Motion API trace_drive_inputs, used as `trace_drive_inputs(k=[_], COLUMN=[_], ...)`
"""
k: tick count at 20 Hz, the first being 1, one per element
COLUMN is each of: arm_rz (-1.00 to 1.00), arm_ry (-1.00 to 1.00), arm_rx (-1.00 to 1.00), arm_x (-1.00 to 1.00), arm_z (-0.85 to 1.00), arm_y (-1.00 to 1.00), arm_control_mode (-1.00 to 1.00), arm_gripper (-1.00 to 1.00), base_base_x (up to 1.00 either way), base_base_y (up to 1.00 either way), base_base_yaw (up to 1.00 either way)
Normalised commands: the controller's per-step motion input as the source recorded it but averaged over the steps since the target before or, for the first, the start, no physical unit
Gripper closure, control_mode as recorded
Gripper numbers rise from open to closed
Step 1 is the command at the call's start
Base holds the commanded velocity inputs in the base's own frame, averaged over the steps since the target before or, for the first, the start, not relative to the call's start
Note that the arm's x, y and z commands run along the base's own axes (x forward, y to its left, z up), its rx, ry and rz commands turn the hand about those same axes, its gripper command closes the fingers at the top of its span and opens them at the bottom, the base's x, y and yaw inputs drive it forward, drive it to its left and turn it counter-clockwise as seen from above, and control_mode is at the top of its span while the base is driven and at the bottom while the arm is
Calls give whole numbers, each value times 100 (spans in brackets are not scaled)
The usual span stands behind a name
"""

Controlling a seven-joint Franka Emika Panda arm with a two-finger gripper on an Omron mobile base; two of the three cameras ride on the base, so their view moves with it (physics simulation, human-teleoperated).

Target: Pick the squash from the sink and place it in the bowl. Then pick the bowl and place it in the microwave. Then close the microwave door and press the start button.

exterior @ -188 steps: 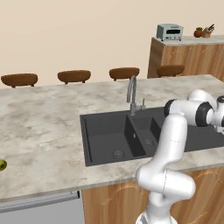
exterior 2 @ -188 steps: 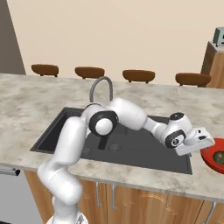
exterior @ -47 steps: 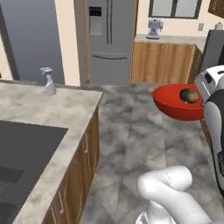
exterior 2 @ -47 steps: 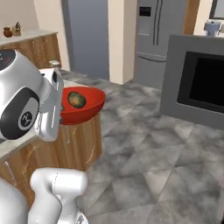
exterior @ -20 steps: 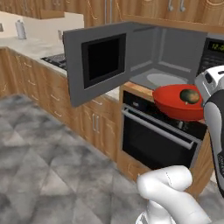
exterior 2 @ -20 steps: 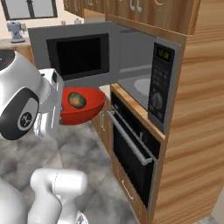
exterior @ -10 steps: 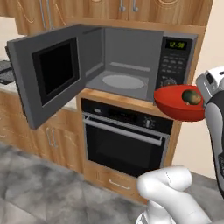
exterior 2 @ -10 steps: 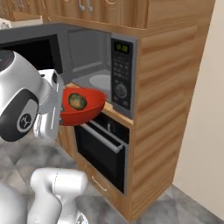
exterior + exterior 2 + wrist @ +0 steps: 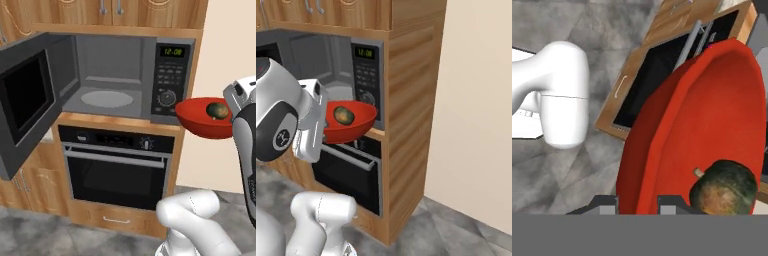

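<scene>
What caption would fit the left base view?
Red bowl carrying the squash, held up beside the open microwave above the oven.

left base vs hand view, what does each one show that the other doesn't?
Left base view alone: the open microwave, its door swung out to the left, the clock and dial panel, and the cabinets above.

Hand view alone: the end effector closed on the bowl's near rim.

Both: the red bowl held in the air with the squash inside it, and the oven below the microwave.
</scene>
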Motion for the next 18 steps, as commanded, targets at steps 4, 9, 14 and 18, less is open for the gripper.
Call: trace_drive_inputs(k=[4, 9, 14, 18], arm_rz=[0, 0, 0, 0], arm_ry=[0, 0, 0, 0], arm_rx=[0, 0, 0, 0], arm_x=[0, 0, 0, 0], arm_z=[0, 0, 0, 0], arm_y=[0, 0, 0, 0], arm_control_mode=[100, 100, 100, 100], arm_gripper=[100, 100, 100, 100], base_base_x=[0, 14, 5, 5], base_base_y=[71, 66, 38, 11], base_base_yaw=[-33, -29, -29, -29])
